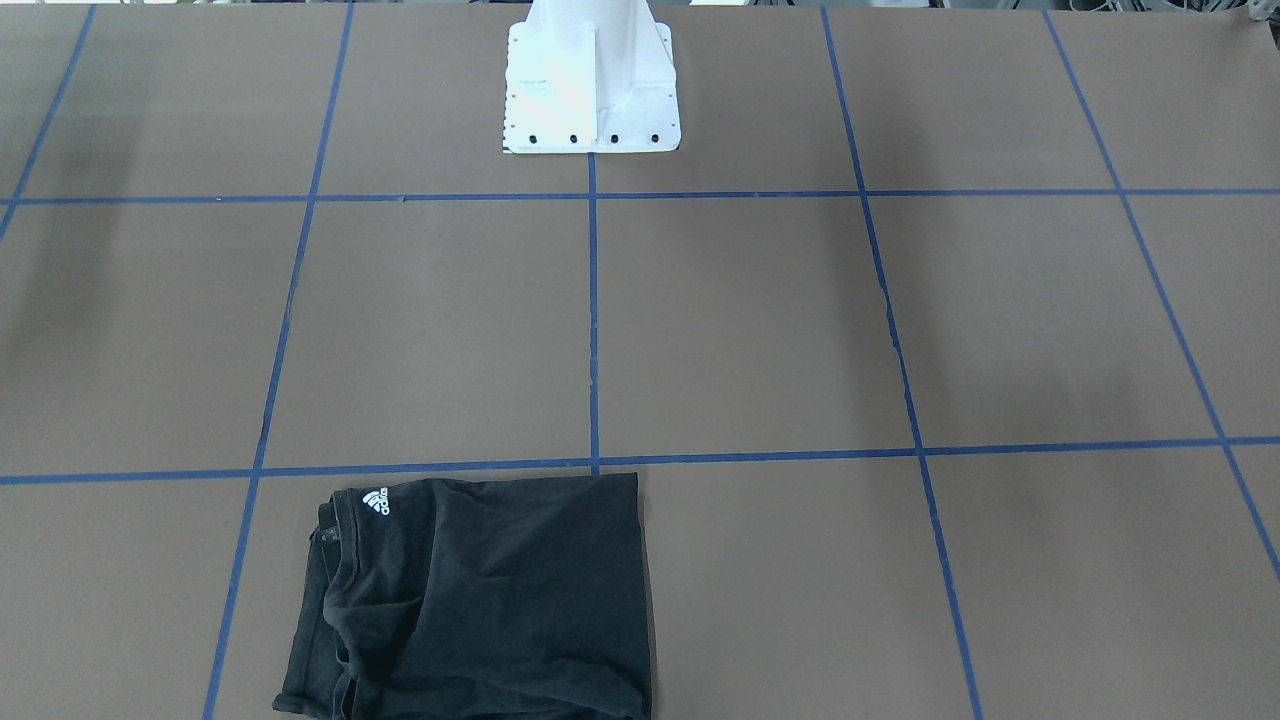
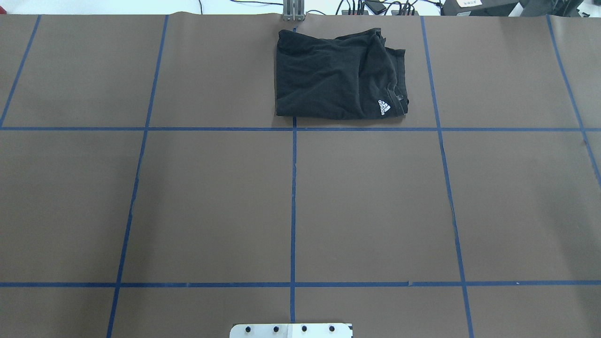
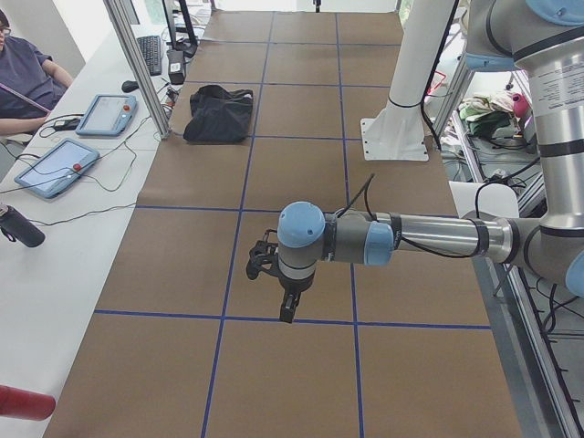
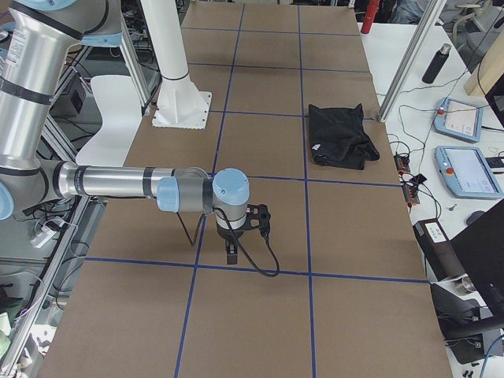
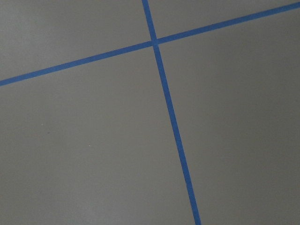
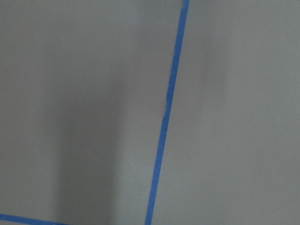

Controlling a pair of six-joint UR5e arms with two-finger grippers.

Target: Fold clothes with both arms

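The black T-shirt [image 2: 335, 75] lies as a folded packet in the far row of the bench [image 2: 211, 202], against the edge away from the robot. Its near edge runs just along a blue tape line [image 2: 366, 129], and its left edge sits slightly over the centre line.

The packet is a little wider than it is deep, so its long axis runs across the bench, parallel to that far edge. The collar end points to the robot's right, with the white Adidas logo [image 2: 383, 107] at the near right corner. The opposite end is a clean, straight fold. At the collar end the layers splay and bunch a little.

Judging by this, the folding looks finished, or very nearly so. The only thing a further move might do is square up the loose collar end. That would call for a long reach forward from both arms, since each is well apart from the shirt.

The left gripper [image 3: 288, 315] points down over bare bench towards the robot's left end. The right gripper [image 4: 231, 256] does the same towards the right end. Neither has hold of the shirt. How far open either one is cannot be told, because they show only in the side views. Both wrist cameras see only bench and tape.
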